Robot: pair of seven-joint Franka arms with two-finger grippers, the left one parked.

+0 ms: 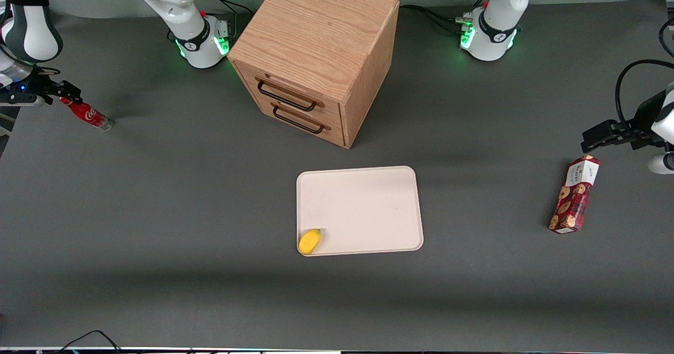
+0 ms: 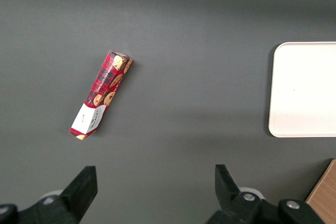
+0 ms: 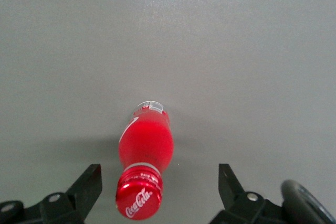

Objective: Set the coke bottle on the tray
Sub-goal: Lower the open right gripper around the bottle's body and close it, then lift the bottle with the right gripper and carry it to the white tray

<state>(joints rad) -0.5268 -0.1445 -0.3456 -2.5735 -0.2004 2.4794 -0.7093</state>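
Note:
The coke bottle [image 1: 85,113] is a slim red bottle with a white script logo. It stands on the grey table toward the working arm's end, away from the tray. My right gripper [image 1: 67,92] is open just above its red cap. In the right wrist view the bottle [image 3: 146,142] shows from above, its cap between the two spread fingers [image 3: 89,179] of the gripper [image 3: 159,176], and neither finger touches it. The pale cream tray [image 1: 368,206] lies in the middle of the table, in front of the wooden drawer cabinet. Part of the tray also shows in the left wrist view [image 2: 304,87].
A small yellow fruit [image 1: 309,241] lies on the tray's corner nearest the camera. A wooden cabinet [image 1: 316,48] with two drawers stands farther from the camera than the tray. A red cookie box [image 1: 574,194] lies toward the parked arm's end and shows in the left wrist view [image 2: 102,95].

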